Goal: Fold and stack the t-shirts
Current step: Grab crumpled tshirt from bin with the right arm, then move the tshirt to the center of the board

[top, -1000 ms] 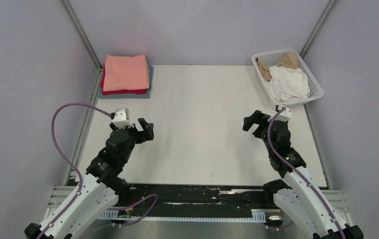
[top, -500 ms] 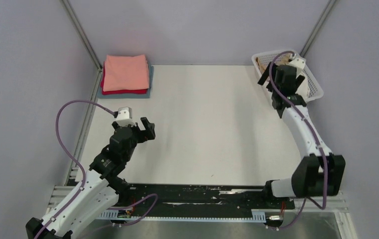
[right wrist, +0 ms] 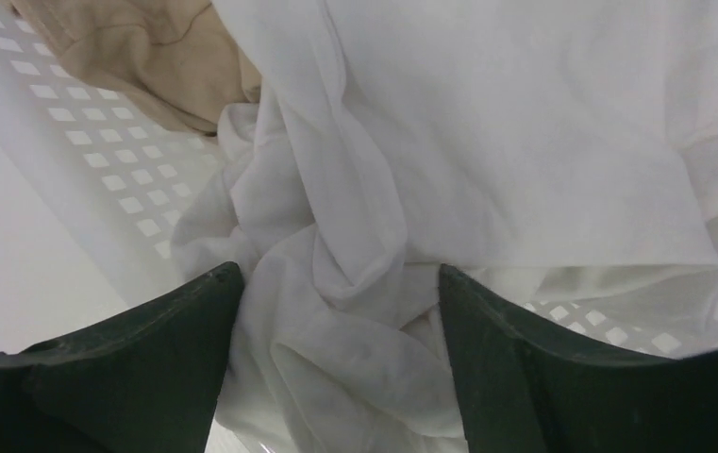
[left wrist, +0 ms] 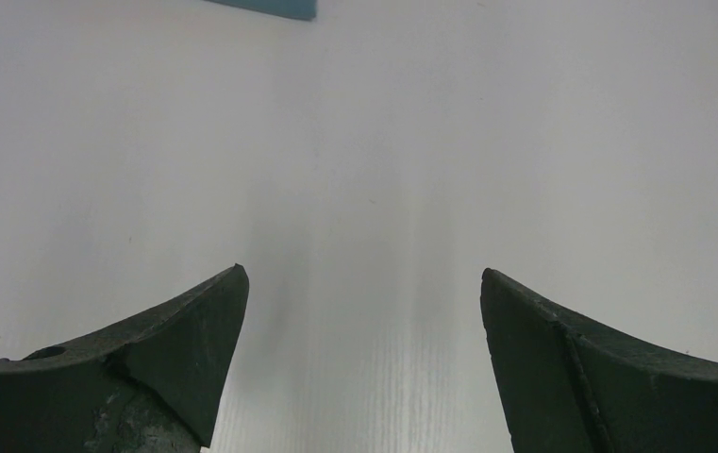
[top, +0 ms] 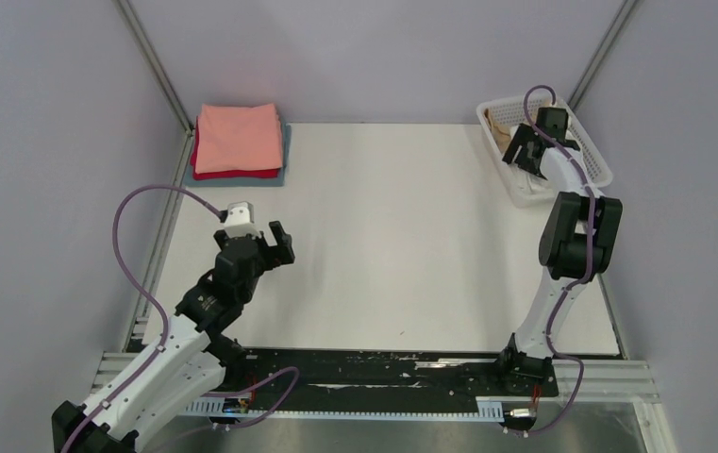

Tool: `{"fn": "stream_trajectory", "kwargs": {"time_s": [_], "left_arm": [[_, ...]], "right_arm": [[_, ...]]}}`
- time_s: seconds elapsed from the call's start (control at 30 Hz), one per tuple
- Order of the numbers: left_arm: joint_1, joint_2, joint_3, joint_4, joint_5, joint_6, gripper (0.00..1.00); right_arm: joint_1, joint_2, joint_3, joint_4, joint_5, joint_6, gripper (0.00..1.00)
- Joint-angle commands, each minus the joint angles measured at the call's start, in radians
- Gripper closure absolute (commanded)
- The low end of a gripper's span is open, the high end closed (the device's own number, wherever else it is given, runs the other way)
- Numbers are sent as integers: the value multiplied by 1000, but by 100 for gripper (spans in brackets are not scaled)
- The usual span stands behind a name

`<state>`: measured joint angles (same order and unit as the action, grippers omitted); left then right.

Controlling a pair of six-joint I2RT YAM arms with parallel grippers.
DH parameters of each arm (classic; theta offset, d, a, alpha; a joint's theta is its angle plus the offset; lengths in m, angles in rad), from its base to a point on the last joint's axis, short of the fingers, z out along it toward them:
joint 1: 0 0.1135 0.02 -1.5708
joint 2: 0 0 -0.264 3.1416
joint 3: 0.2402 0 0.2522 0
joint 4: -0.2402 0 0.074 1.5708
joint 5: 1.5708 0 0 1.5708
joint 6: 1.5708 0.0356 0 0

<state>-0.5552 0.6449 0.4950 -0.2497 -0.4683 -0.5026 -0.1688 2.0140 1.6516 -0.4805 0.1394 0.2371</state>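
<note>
Top cam overhead, wrist cams close, down-facing

A robotics lab test cell is indicated: a white table (top: 392, 245) is enclosed by plain grey panels (top: 374, 57) and aluminium posts (top: 152, 61), and two cabled arms (top: 171, 363) (top: 576, 231) are bolted to a rail (top: 374, 363).

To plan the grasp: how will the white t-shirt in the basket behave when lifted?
Probably floppy: the white t-shirt lies crumpled in soft folds, so it should hang limp from the right gripper. Likely light: the cloth looks thin. It may drag the tan t-shirt beside it or snag on the basket mesh.
</note>
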Motion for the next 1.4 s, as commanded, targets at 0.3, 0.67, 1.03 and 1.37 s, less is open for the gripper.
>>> {"fn": "stream_trajectory", "kwargs": {"time_s": [0.3,0.67,1.03,1.37], "left_arm": [[-1,-46,3,-14,-64,-26,0],[0,-109,-6,-27,-70,-40,0],[0,-172,-13,-43,-71,-53,0],[-1,-187,8,-98,-93,-104,0]], "right_arm": [[-71,-83,101,-32,-225,29,100],[-92,-340,73,135,-514,-24,100],[128,-488,271,177,-753,3,100],[458,-477,349,224,-698,-33,100]]}}
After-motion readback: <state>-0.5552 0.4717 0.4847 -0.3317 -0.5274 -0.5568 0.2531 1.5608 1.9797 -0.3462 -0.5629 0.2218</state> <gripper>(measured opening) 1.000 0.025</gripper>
